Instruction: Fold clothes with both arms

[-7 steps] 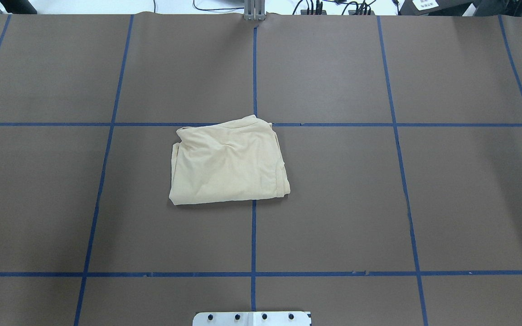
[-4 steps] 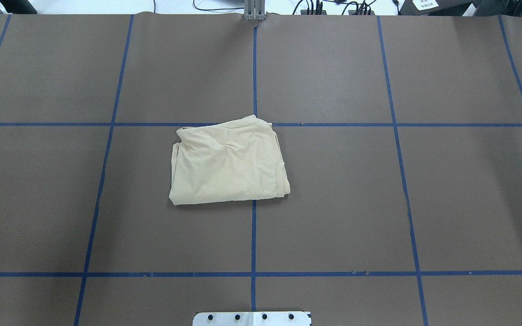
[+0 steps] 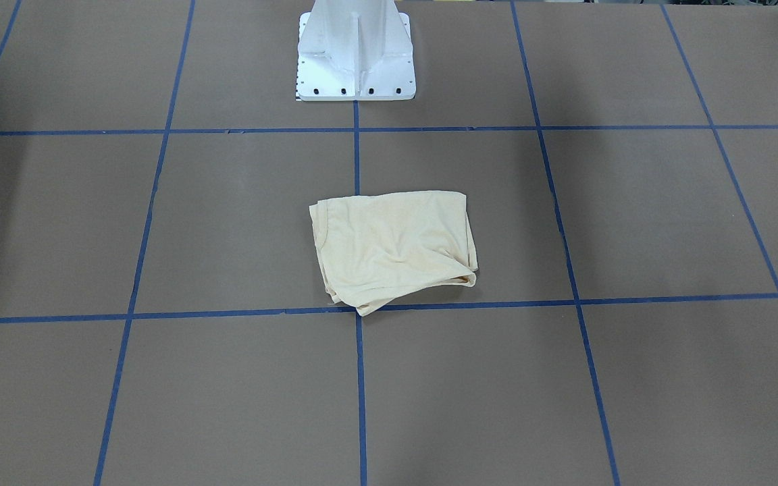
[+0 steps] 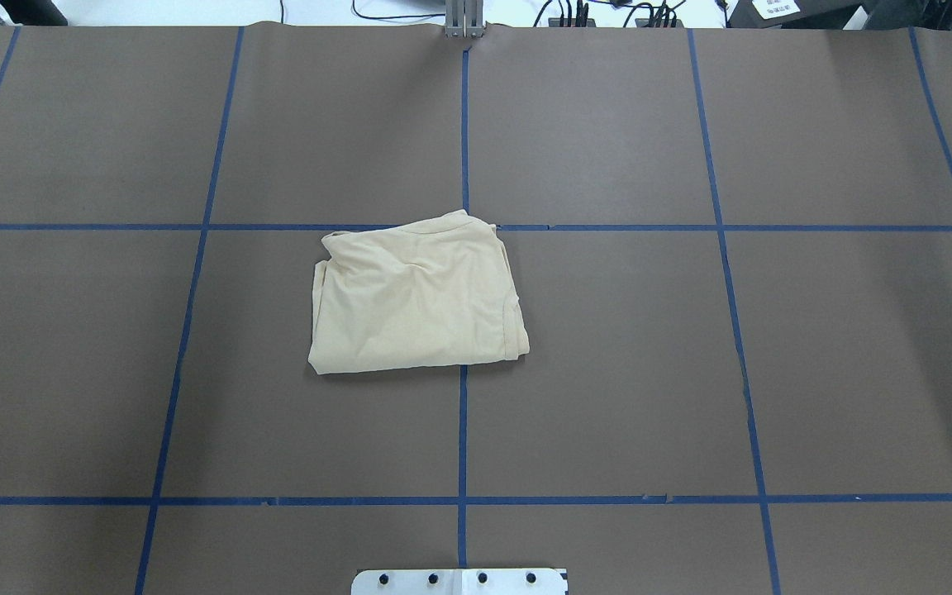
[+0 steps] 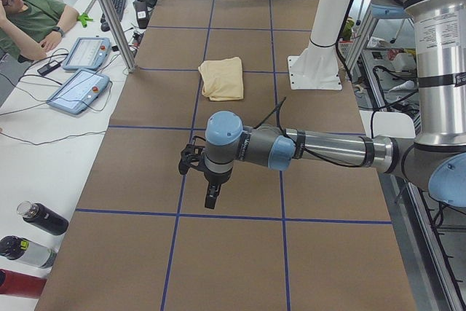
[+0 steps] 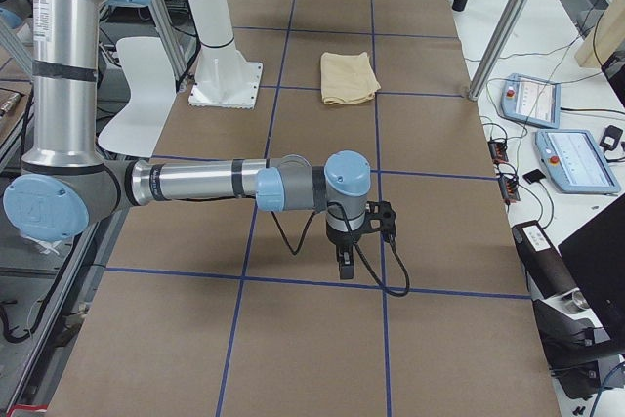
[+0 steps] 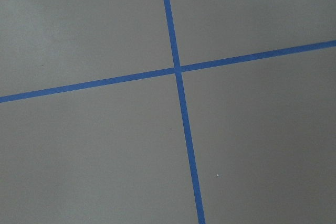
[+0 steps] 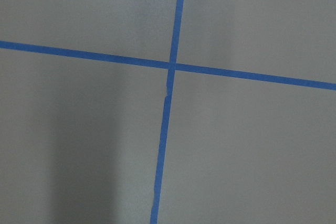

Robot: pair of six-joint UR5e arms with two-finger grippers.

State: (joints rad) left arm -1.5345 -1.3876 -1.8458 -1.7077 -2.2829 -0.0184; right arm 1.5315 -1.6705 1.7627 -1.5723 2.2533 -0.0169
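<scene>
A: So, where's the shirt (image 4: 418, 289)?
B: We see it folded, flat on the surface (image 4: 608, 372) mid-grid, over the centre tape line (image 4: 463, 430), in front of the base (image 3: 355, 61).
A: Arms?
B: Left arm (image 5: 291, 152) and right arm (image 6: 244, 183) sit well apart from it, one toward each end, pointing down. Wrist cams show surface and a tape crossing each. Jaws: we can't tell, open or closed.

Brown table (image 4: 608, 372), blue tape grid (image 4: 462, 430), folded T-shirt (image 4: 418, 293) lying near centre.
</scene>
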